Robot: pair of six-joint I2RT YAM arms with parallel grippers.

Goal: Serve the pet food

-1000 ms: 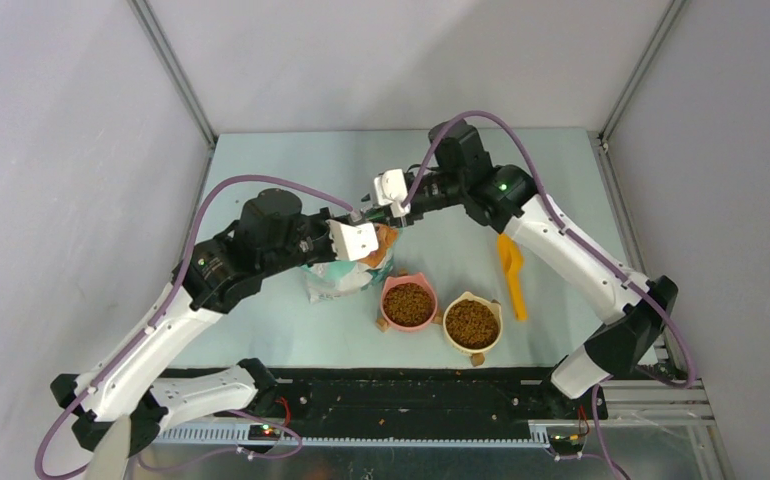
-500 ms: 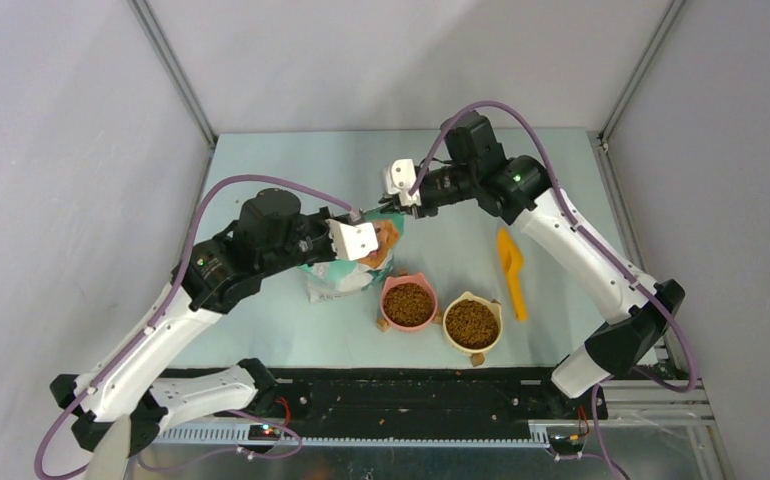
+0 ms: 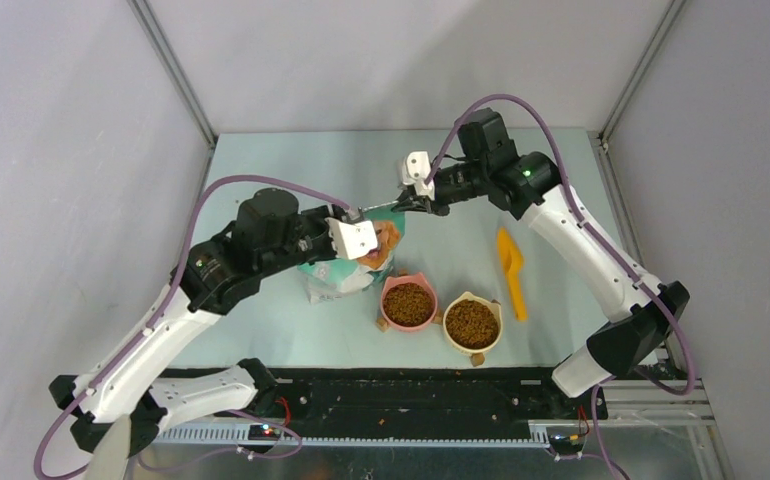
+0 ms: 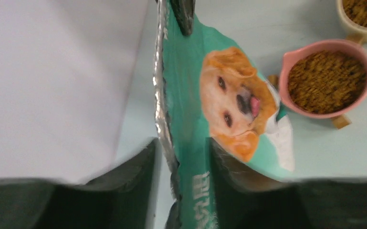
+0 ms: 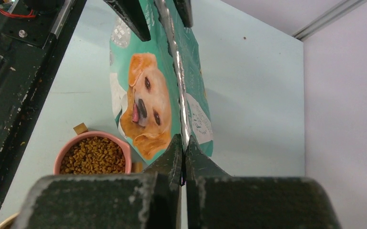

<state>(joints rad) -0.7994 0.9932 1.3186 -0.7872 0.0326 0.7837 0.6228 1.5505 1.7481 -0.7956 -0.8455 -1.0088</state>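
Note:
The pet food (image 3: 408,302) is brown kibble filling the pink bowl (image 5: 93,155) and the yellow bowl (image 3: 472,323). Behind the pink bowl the green foil bag (image 3: 336,278) with the golden dog (image 4: 234,100) stands upright. My left gripper (image 3: 373,228) is open, its fingers (image 4: 138,164) straddling the bag's top seam with a gap on one side. At the other end of that seam, my right gripper (image 3: 402,205) is shut, and its tips (image 5: 183,143) pinch the foil edge (image 5: 178,71).
An orange scoop (image 3: 511,272) lies on the pale table (image 3: 291,170) to the right of the bowls. Grey walls close in the back and both sides. The black base rail (image 3: 411,400) runs along the near edge.
My right gripper has closed onto the end of the bag's top edge and drawn back to the right. My left gripper's jaws have parted around the seam.

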